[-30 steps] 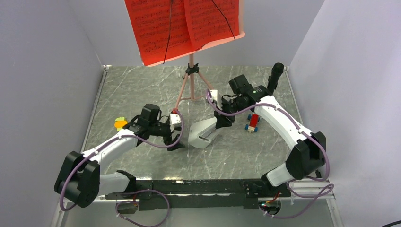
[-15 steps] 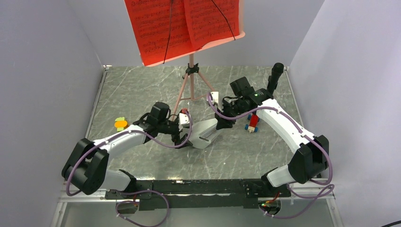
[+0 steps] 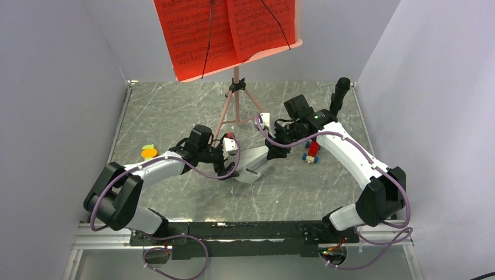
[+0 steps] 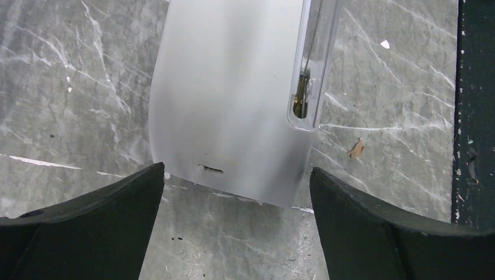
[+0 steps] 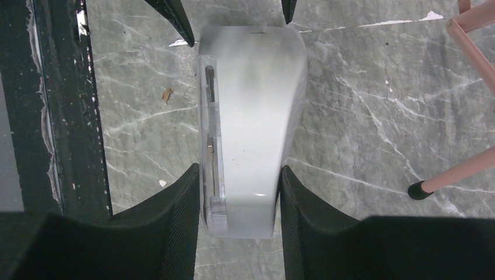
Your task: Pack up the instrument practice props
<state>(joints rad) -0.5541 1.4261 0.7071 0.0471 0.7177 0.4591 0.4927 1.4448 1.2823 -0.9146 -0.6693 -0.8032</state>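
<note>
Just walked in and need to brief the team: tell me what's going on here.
Both arms are working on the white metronome, which is held up above the table. The right gripper is clamped on its narrow end. The left gripper is open, its fingers flanking the wide base without gripping it. The pink music stand stands upright at the back with the red sheet-music pages on its desk, so neither is packed yet.

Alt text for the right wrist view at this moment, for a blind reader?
The right hand grips the white metronome, held above the grey marble table, by its narrow end. Open fingertips of the left hand flank its wide far end; a pink stand leg crosses at right.
</note>
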